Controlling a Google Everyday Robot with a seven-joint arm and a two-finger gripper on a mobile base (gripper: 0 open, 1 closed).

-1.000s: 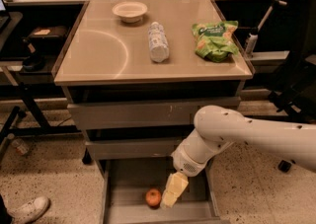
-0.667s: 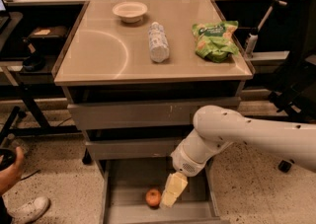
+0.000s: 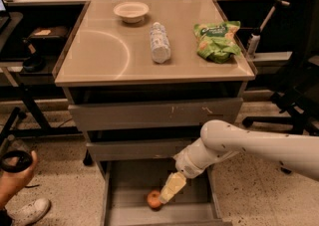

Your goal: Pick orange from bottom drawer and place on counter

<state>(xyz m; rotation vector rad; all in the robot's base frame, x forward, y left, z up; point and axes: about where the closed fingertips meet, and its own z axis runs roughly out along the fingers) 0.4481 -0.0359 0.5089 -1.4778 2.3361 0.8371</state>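
Note:
The orange (image 3: pixel 153 199) lies on the grey floor of the open bottom drawer (image 3: pixel 130 182), near its front. My gripper (image 3: pixel 167 192) hangs down into the drawer from the white arm at the right, its cream fingers right beside the orange on its right side and touching or nearly touching it. The counter (image 3: pixel 109 53) is the broad beige top of the cabinet, with a curved arc mark at its left.
On the counter stand a white bowl (image 3: pixel 131 11), a lying plastic bottle (image 3: pixel 160 43) and a green chip bag (image 3: pixel 217 40). Two shut drawers (image 3: pixel 149 115) sit above the open one. A person's hand (image 3: pixel 15 172) and shoe are at lower left; a chair base is at right.
The gripper has moved lower and the orange has stayed in place. A person's hand has come into view at the lower left.

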